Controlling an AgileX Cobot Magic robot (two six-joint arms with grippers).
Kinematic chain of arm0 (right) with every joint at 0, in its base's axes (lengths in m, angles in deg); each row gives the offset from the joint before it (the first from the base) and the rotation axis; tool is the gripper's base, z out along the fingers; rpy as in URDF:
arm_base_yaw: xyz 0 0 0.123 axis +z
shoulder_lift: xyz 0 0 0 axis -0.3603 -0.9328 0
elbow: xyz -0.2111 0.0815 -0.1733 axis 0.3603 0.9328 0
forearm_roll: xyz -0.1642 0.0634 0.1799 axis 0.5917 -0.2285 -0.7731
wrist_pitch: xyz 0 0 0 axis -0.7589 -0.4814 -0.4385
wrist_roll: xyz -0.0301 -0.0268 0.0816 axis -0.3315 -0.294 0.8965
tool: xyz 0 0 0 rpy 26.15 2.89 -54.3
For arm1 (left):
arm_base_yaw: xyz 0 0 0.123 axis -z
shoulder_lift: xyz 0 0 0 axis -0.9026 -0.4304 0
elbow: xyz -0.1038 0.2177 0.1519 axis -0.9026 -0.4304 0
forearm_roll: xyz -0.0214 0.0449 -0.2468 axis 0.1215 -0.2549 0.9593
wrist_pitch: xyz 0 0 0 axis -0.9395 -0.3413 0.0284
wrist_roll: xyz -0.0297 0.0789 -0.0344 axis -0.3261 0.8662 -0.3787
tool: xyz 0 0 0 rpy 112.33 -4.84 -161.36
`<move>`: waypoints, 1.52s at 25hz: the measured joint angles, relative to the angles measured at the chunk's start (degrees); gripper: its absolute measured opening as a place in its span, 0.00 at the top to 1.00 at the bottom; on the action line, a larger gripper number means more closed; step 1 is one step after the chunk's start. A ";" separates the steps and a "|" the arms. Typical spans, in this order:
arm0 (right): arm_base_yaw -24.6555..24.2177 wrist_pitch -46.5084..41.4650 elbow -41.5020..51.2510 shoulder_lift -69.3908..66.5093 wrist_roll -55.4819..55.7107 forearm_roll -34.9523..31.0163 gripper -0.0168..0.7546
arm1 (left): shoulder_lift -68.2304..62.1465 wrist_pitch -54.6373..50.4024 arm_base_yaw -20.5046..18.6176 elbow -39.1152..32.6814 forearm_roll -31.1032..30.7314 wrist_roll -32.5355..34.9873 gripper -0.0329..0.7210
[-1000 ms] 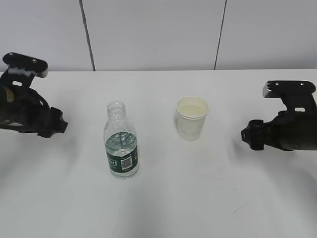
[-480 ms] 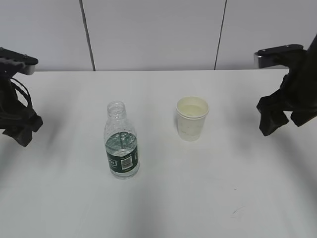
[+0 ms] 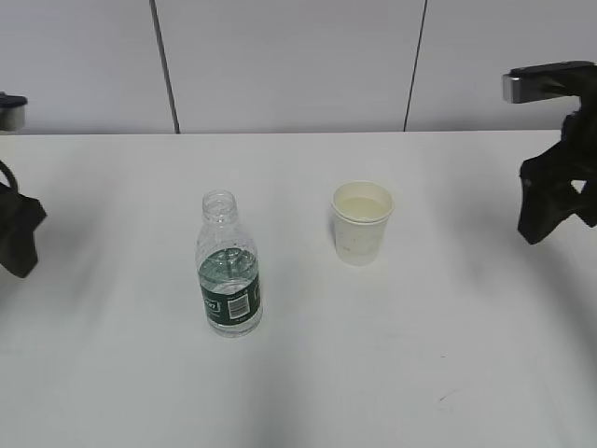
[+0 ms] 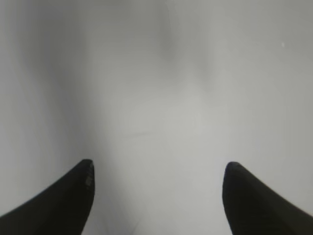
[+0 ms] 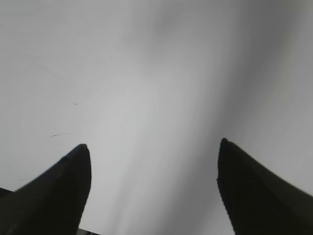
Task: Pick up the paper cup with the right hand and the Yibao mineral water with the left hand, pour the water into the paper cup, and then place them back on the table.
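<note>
The Yibao mineral water (image 3: 229, 266) is a small clear ribbed plastic bottle, capless, with a dark green label and a white barcode patch, standing upright on the smooth white counter (image 3: 373, 355). Right of the bottle and slightly farther back stands the paper cup (image 3: 361, 222), white, tapered, with a rolled rim and cream inside. Far left of the bottle the left gripper (image 4: 156, 169) spreads its pointed black fingers wide, holding nothing; far right, the right gripper (image 5: 154, 152) likewise gapes empty.
</note>
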 joint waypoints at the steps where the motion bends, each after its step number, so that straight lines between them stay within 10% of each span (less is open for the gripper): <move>1: -1.59 0.00 0.00 0.10 -0.17 -0.12 0.21 | 0.73 -0.48 -1.68 0.00 -0.01 0.28 0.29; 17: -8.36 -0.15 4.93 5.19 0.40 -2.41 0.21 | 13.48 -5.71 -9.50 -5.56 4.49 0.74 0.29; 38: -8.36 -2.42 36.73 72.79 1.04 -1.19 0.21 | 70.82 -10.80 -9.06 -23.94 6.36 0.74 0.29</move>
